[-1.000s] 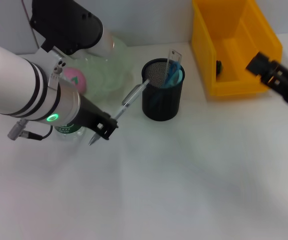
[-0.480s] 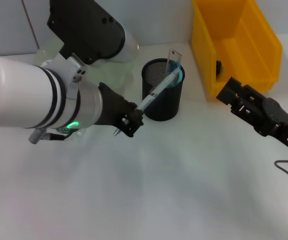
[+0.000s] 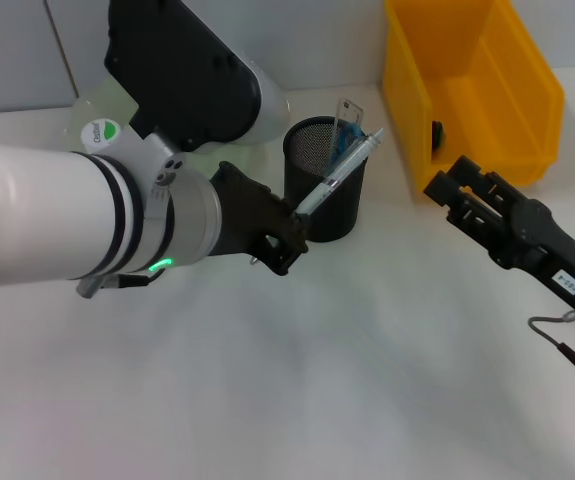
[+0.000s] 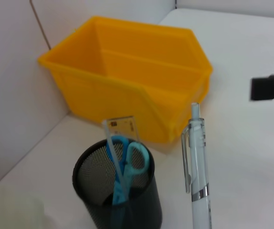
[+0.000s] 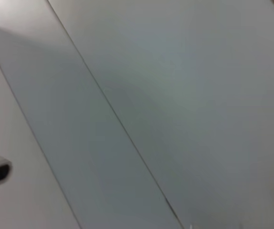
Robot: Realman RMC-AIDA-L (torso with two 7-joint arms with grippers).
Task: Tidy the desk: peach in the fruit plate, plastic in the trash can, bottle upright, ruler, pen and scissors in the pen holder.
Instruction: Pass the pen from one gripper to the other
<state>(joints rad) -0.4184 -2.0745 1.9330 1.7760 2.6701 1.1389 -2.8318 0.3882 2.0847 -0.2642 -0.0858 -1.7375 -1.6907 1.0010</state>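
My left gripper [image 3: 283, 243] hovers just in front of the black mesh pen holder [image 3: 323, 190], shut on the lower part of a clear-and-white pen [image 3: 343, 168]. The pen slants up over the holder's rim; it also shows in the left wrist view as a pen [image 4: 197, 171] beside the pen holder [image 4: 122, 202]. Blue scissors [image 4: 128, 160] and a clear ruler [image 4: 120, 129] stand inside the holder. The yellow trash can [image 3: 467, 95] sits at the back right. My right gripper [image 3: 455, 188] is open in front of it. The peach and most of the bottle are hidden behind my left arm.
A pale green fruit plate edge [image 3: 92, 100] peeks out behind my left arm at the back left. A small dark item [image 3: 435, 133] lies inside the yellow bin [image 4: 127, 81]. The right wrist view shows mostly grey wall panels.
My left gripper carried the pen rightward, so its top now slants over the holder's rim. My right arm reached further in, to the front of the yellow bin.
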